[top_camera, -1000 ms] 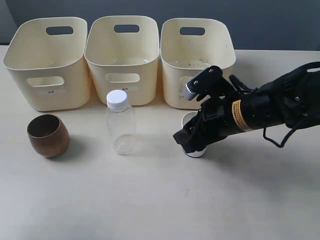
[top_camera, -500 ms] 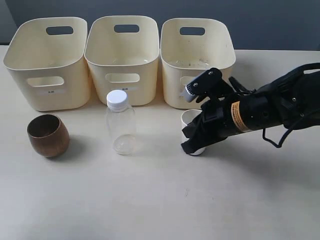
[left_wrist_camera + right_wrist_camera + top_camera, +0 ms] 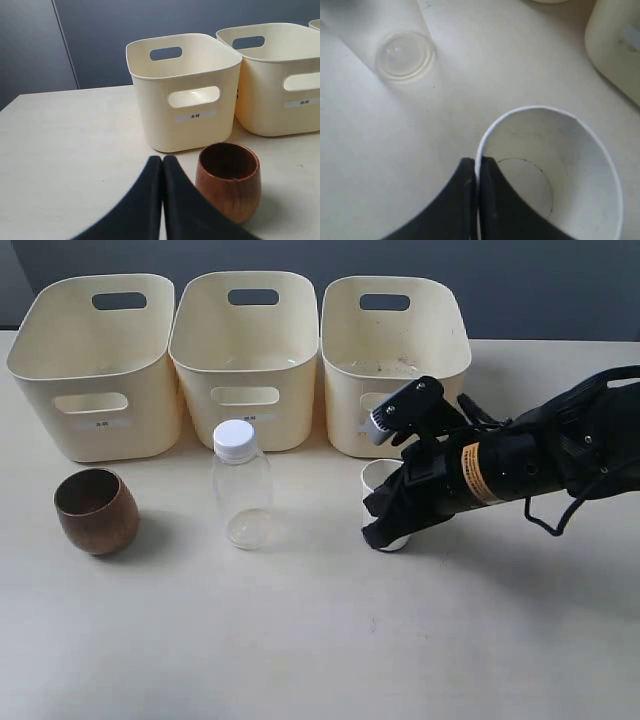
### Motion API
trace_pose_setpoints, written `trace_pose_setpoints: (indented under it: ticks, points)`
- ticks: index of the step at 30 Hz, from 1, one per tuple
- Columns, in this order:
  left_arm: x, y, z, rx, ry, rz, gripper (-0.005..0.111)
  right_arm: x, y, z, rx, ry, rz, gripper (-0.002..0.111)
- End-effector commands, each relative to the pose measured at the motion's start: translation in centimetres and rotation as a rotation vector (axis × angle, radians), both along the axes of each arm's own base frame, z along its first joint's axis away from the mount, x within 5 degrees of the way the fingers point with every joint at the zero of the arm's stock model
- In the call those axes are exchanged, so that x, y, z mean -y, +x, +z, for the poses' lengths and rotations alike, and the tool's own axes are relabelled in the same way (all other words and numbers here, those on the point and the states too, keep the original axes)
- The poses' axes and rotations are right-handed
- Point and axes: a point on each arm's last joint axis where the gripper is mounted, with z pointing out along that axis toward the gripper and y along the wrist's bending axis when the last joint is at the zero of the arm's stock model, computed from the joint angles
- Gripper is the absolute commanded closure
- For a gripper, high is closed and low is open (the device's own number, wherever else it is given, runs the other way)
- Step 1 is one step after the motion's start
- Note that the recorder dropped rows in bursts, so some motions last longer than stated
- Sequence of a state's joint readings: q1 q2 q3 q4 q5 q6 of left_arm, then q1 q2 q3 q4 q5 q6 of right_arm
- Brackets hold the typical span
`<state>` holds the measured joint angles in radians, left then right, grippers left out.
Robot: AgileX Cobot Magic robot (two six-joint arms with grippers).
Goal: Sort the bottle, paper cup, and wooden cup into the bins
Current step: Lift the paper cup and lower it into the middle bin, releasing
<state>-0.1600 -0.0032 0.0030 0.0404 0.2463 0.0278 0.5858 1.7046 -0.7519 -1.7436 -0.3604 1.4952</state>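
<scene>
My right gripper [image 3: 477,162] is shut on the rim of the white paper cup [image 3: 560,170], one finger inside and one outside; the paper cup [image 3: 380,476] stands in front of the right bin [image 3: 395,360], mostly covered by the gripper [image 3: 385,530]. The clear bottle [image 3: 241,490] with a white cap stands upright in front of the middle bin [image 3: 245,355]; its base [image 3: 402,55] also shows in the right wrist view. The brown wooden cup [image 3: 96,510] sits before the left bin [image 3: 95,365]. My left gripper [image 3: 162,162] is shut and empty, well short of the wooden cup [image 3: 228,180].
Three cream bins stand in a row at the back of the pale table [image 3: 300,640]. In the left wrist view the left bin [image 3: 182,90] and the middle bin [image 3: 280,75] carry small front labels. The black right arm [image 3: 540,455] reaches in from the right.
The right gripper has closed on the paper cup's rim, and the cup has shifted slightly. Bottle, wooden cup and bins have not moved.
</scene>
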Motion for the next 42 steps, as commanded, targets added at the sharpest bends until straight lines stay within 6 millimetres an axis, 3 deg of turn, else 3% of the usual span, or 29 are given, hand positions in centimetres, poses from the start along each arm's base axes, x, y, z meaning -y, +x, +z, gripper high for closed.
trace_pose_setpoints:
  ticks: [1,7,15,22,26,30,36,42]
  points:
    - [0.0,0.0,0.2,0.007,0.000,-0.003,0.107,-0.3,0.1,0.7,0.019,0.020,0.013,0.107]
    - [0.0,0.0,0.2,0.007,0.000,-0.003,0.107,-1.7,0.8,4.1,0.066,0.133,0.081,0.107]
    - [0.0,0.0,0.2,0.007,0.000,-0.003,0.107,-3.4,2.8,10.8,0.203,0.287,0.088,0.107]
    - [0.0,0.0,0.2,0.007,0.000,-0.003,0.107,-6.8,3.9,15.8,0.386,0.347,0.055,0.107]
    - [0.0,0.0,0.2,0.007,0.000,-0.003,0.107,-8.9,5.8,17.1,0.447,0.372,0.038,0.107]
    - [0.0,0.0,0.2,0.007,-0.002,-0.003,0.107,-11.2,8.5,16.2,0.430,0.393,0.019,0.107]
    - [0.0,0.0,0.2,0.007,-0.002,-0.003,0.107,-14.1,13.6,11.2,0.451,0.322,-0.086,0.107]
    - [0.0,0.0,0.2,0.007,-0.002,-0.003,0.107,-15.2,15.2,6.7,0.412,0.268,-0.104,0.107]
